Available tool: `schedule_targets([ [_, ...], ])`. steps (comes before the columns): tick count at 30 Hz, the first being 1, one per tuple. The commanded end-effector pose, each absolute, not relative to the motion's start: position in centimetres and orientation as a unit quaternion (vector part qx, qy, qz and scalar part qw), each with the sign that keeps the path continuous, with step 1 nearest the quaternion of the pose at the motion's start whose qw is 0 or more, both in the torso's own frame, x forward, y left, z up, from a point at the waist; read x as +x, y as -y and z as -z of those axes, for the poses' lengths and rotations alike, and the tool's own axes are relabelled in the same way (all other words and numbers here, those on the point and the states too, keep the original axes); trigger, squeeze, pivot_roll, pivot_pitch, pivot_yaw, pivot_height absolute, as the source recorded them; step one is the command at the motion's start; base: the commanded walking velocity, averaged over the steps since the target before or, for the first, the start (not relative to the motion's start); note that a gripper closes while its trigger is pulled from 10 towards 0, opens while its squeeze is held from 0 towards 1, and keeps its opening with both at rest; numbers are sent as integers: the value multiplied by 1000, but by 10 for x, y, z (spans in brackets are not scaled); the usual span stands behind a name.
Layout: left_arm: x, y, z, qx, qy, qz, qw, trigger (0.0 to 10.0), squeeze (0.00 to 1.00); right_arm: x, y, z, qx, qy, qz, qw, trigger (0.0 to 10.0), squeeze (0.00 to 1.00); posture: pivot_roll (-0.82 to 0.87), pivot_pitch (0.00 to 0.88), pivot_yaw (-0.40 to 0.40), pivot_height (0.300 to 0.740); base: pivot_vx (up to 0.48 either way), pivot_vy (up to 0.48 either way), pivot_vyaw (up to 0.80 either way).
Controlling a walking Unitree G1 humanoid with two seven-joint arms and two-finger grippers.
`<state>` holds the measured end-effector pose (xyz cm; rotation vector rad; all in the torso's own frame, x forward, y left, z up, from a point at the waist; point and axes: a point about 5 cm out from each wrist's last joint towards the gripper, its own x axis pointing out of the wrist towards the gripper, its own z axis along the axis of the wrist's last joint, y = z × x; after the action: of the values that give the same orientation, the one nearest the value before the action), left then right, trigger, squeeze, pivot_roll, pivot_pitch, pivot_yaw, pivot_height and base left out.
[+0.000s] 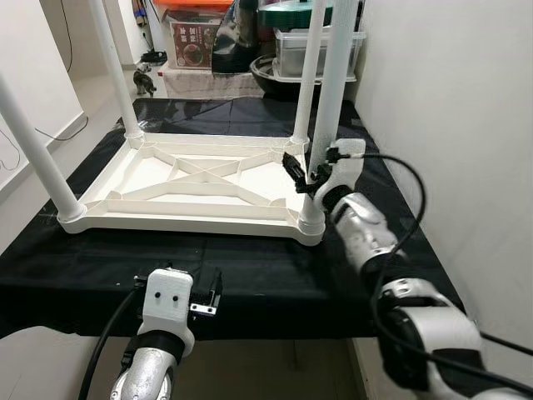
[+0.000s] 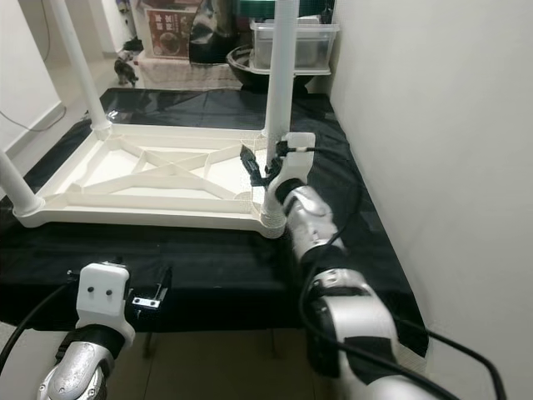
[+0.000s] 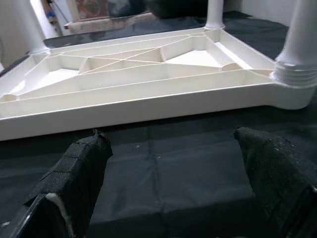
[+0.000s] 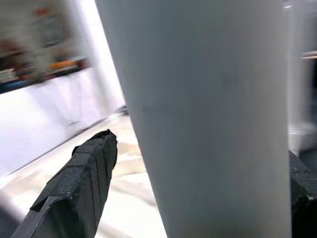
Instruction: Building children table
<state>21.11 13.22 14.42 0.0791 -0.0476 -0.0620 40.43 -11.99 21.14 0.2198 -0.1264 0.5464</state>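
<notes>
A white plastic children's table (image 1: 200,179) lies upside down on a black cloth (image 1: 250,258), with its ribbed underside facing up. Its four white legs stand upright at the corners. My right gripper (image 1: 310,173) is at the near right leg (image 1: 333,83), low down just above the socket. It is open, with one black finger (image 4: 79,188) on each side of the leg. My left gripper (image 3: 173,163) hovers open over the cloth at the front edge, a short way before the table's near rim (image 3: 148,101), with nothing between its fingers.
A pale wall (image 1: 450,125) runs close along the right side. At the back stand a clear storage bin (image 1: 316,50), a dark bowl (image 1: 271,75) and a printed box (image 1: 193,42). The cloth-covered platform drops off at its front edge (image 1: 275,329).
</notes>
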Motion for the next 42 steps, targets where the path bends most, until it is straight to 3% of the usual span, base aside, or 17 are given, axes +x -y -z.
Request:
schedule_targets([
  [1,210,-128,-138,35,10,48,998,10000,0,400,99,-209,108,43,-354,928,10000,0,29,15,-5,734,0,0,0],
  [4,209,-124,-136,32,6,61,998,10000,0,397,96,-209,106,36,-394,912,10000,0,31,6,-5,734,0,0,0],
  [5,208,-121,-135,29,3,69,997,10000,0,394,91,-209,95,26,-442,892,10000,0,32,0,-4,734,0,0,0],
  [7,208,-121,-135,29,3,69,997,10000,0,394,91,-209,95,26,-442,892,10000,0,32,0,-4,734,0,0,0],
  [8,208,-119,-133,28,0,76,997,10000,0,391,87,-208,90,15,-485,870,10000,0,33,0,-7,734,0,0,0],
  [9,208,-119,-133,28,0,76,997,10000,0,391,87,-208,90,15,-485,870,10000,0,33,0,-7,734,0,0,0],
  [11,208,-117,-130,28,-4,81,996,10000,0,384,80,-208,71,-2,-564,823,10000,0,35,0,-9,734,0,0,0],
  [19,209,-117,-128,28,-6,85,996,10000,0,376,72,-208,45,-12,-629,776,10000,0,29,0,-11,734,0,0,0],
  [21,211,-116,-127,28,-6,86,996,10000,0,375,68,-208,45,-14,-638,769,0,0,25,0,-7,734,0,0,0],
  [29,211,-117,-125,30,-8,88,996,10000,0,374,63,-206,54,-2,-638,768,0,0,21,0,-2,734,0,0,0],
  [32,212,-118,-125,31,-8,88,996,10000,0,375,62,-204,55,4,-621,781,0,0,21,0,1,734,0,0,0],
  [33,213,-119,-126,34,-6,87,996,10000,0,382,62,-200,60,13,-545,836,0,0,18,0,3,734,0,0,0],
  [34,213,-119,-126,34,-6,87,996,10000,0,382,62,-200,60,13,-545,836,0,0,18,0,3,734,0,0,0],
  [36,214,-119,-126,37,-5,85,996,10000,0,392,68,-197,52,9,-437,898,0,0,17,0,4,734,0,0,0],
  [38,214,-119,-126,36,-4,85,996,10000,0,395,71,-196,45,8,-403,914,0,0,17,0,4,734,0,0,0],
  [40,214,-120,-126,37,-4,82,996,10000,0,406,96,-190,36,-2,-229,973,0,0,11,0,10,734,0,0,0],
  [42,214,-120,-126,37,-4,81,996,10000,0,409,129,-182,32,-14,-39,999,0,0,8,0,10,734,0,0,0],
])
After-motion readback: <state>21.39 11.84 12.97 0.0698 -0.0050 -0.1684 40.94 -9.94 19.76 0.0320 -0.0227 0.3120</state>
